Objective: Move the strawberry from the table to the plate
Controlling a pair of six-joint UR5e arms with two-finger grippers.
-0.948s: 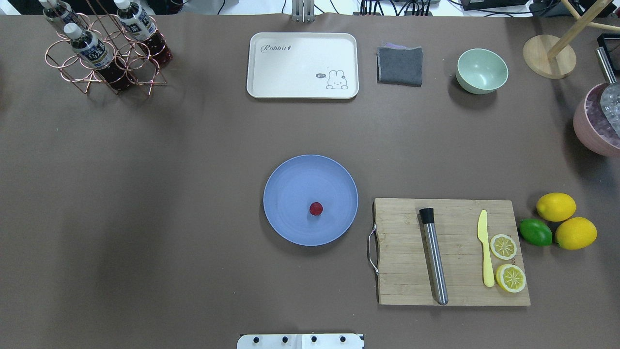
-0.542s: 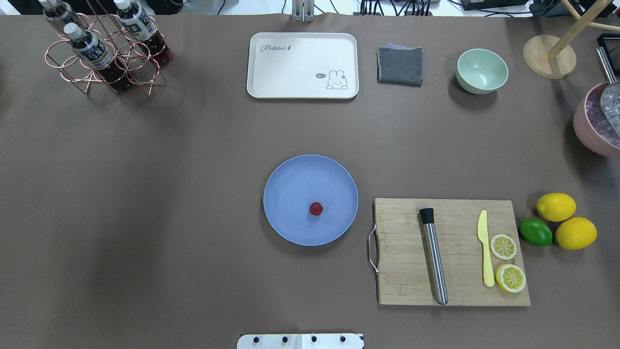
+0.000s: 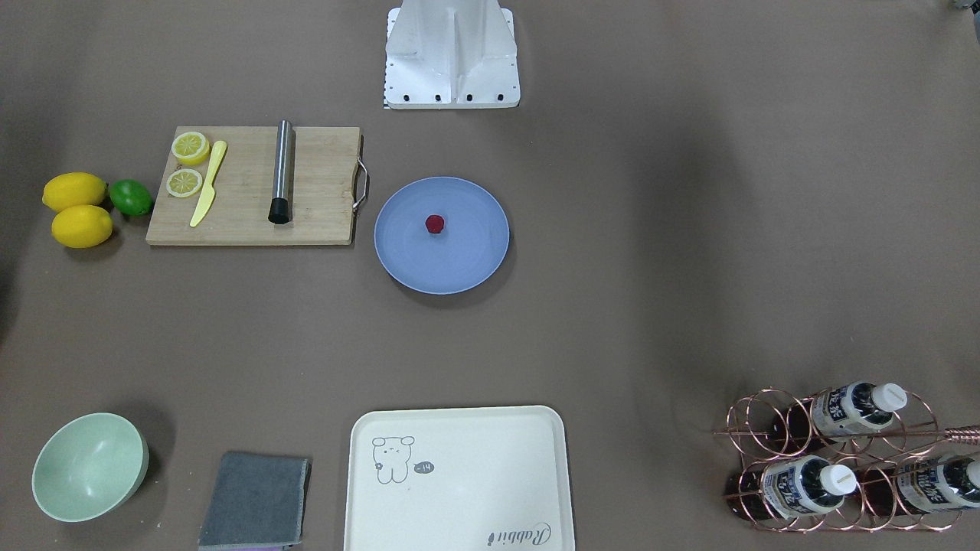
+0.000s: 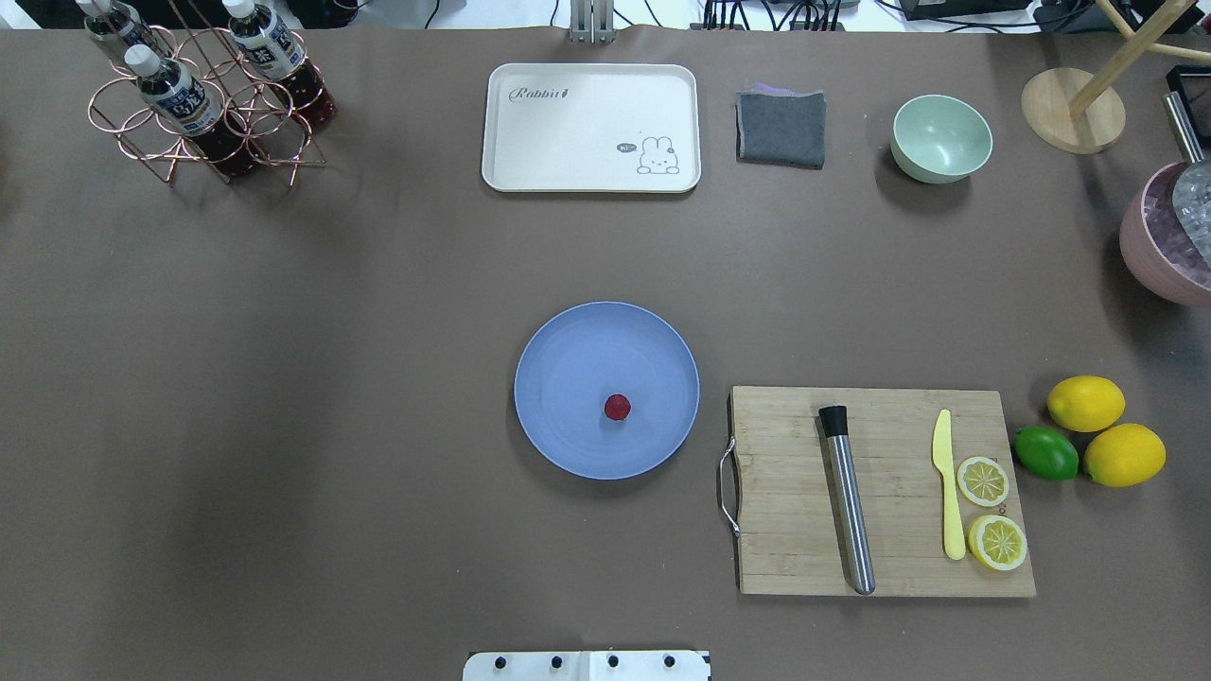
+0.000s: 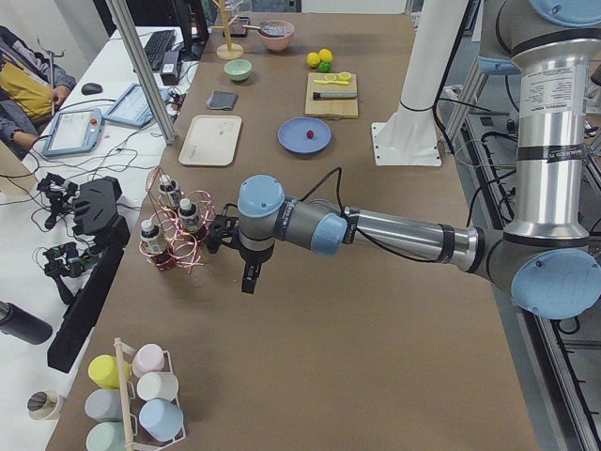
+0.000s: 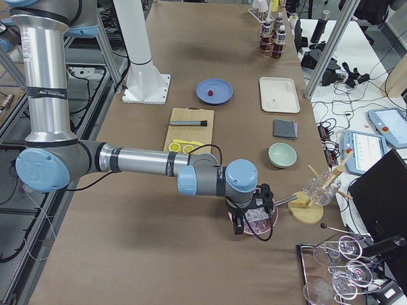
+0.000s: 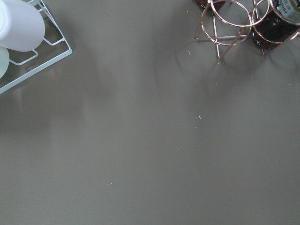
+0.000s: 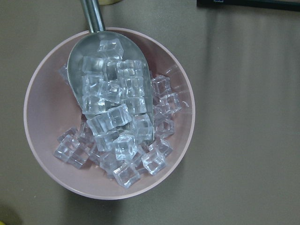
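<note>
Looks done to me: the tiny dark-red bumpy strawberry sits on the round periwinkle-blue plate, well away from both grippers. The left gripper and right gripper show only in the side views, so I can't tell how their fingers stand. Nothing left but parking the arms, I'd say.

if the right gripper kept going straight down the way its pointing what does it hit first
Most likely the metal scoop heaped with ice cubes in the pink bowl: the right wrist view looks straight down onto them. The right gripper hangs above; height is unclear.

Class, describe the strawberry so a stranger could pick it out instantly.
Find the wooden cutting board; beside its handle sits a round blue plate. The strawberry lies on that plate: a tiny dark-red berry, the only thing there, far smaller than the lemons.
</note>
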